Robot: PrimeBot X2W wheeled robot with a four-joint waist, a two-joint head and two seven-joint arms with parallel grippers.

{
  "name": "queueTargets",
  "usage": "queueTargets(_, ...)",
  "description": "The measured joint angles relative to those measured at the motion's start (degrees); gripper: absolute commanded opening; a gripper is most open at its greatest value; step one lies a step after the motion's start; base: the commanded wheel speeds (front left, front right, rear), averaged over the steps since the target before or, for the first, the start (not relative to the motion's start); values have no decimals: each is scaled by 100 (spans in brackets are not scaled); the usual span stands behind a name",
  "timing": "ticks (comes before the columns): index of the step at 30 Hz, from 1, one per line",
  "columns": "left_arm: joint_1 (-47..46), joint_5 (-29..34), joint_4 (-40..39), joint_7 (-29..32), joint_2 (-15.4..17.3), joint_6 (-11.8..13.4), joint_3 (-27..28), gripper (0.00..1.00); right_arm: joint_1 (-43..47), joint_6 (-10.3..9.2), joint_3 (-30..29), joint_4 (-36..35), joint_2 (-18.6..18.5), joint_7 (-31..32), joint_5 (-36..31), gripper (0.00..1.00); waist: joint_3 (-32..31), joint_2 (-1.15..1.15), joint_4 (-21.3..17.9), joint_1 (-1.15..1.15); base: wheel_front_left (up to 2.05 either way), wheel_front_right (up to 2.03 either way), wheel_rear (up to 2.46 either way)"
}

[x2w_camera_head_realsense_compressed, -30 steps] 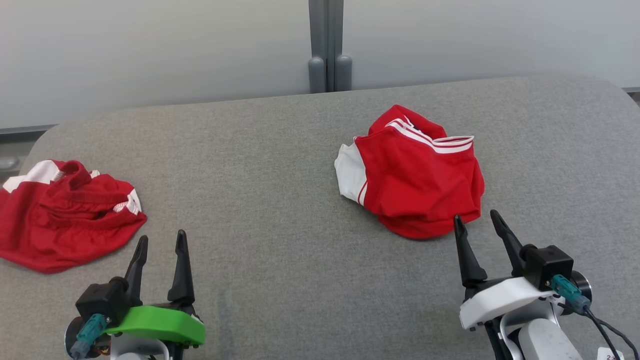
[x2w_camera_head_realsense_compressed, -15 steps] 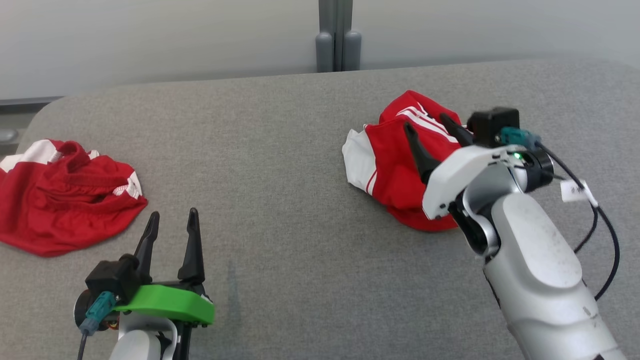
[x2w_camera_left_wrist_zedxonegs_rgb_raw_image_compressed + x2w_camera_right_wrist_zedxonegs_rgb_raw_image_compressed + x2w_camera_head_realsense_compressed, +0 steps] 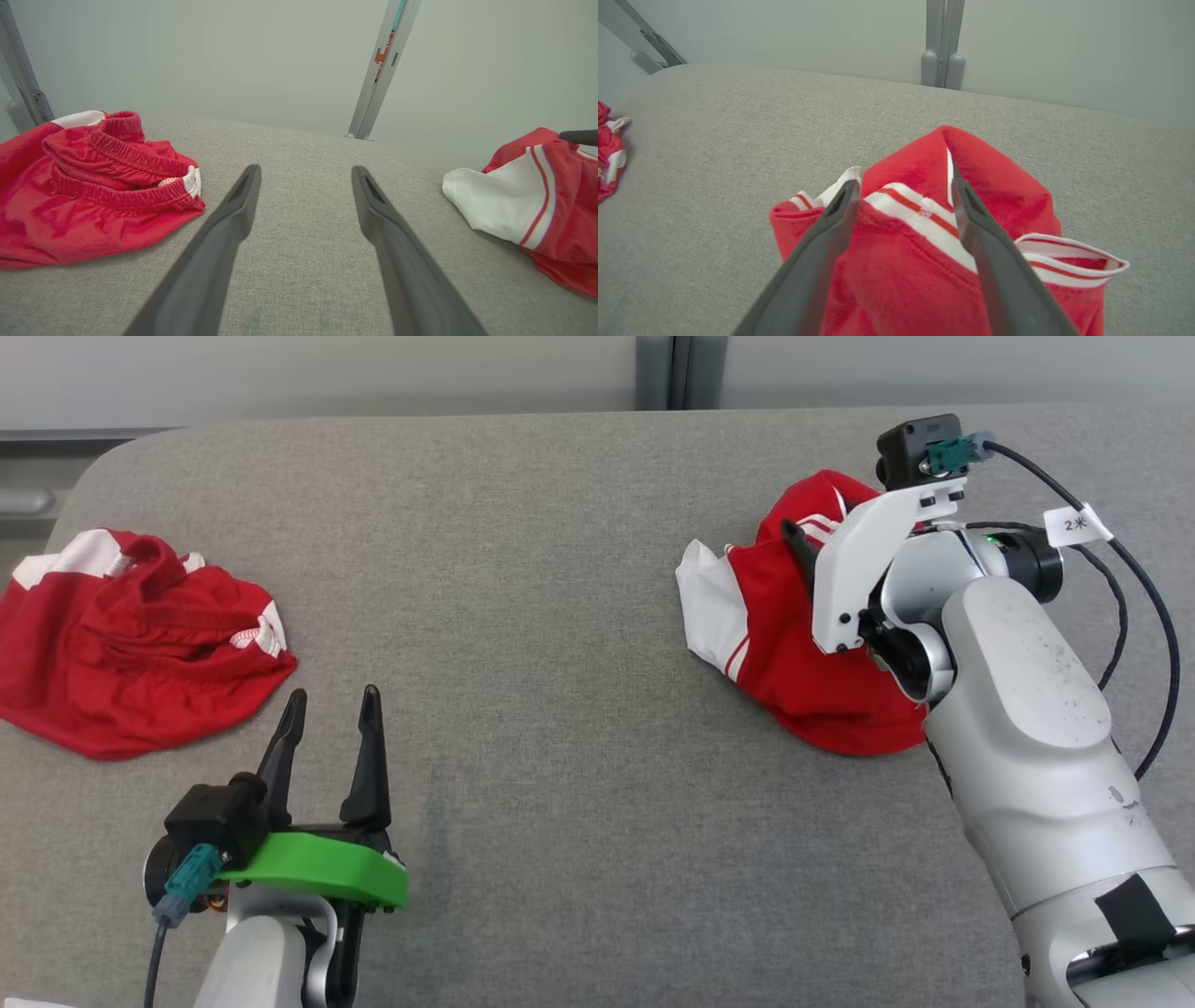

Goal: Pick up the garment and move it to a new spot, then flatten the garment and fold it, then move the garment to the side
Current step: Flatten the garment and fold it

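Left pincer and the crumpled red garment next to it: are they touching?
Apart. In the head view, a strip of grey surface shows between the open left pincer and the crumpled red garment.

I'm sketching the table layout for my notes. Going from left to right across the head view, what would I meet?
Crumpled red garment → left gripper, fingers apart → red garment with the white panel → white cable tag. The right arm overlaps the second garment, so it is left out.
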Motion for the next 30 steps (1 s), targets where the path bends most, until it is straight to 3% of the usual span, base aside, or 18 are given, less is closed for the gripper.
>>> queueTargets(12,-4,-1,46,-1,-18,-15,23,100,324,0,309,-97,-204,1216,213,100,-36,0,25,0,0,0,0)
queueTargets(14,-4,-1,45,-1,-19,-16,23,100,420,0,309,-129,-263,1334,205,67,-35,0,14,0,0,0,0)
queueTargets(15,-4,-1,45,-1,-20,-16,21,100,471,0,307,-155,-272,1372,201,26,-32,0,11,0,0,0,0)
queueTargets(16,-4,-1,46,-1,-22,-18,19,100,515,0,320,-188,-286,1410,200,6,-28,0,8,0,0,0,0)
queueTargets(17,-5,-1,54,-1,-24,-20,14,100,543,0,338,-221,-298,1410,200,0,-25,0,6,0,0,0,0)
queueTargets(22,-14,-2,100,-2,-30,-27,8,100,614,0,417,-441,-335,1227,192,0,-36,0,7,0,0,0,0)
queueTargets(30,-31,-3,142,-1,-40,-65,16,100,88,0,612,-970,-291,-71,181,0,-117,0,34,0,0,0,0)
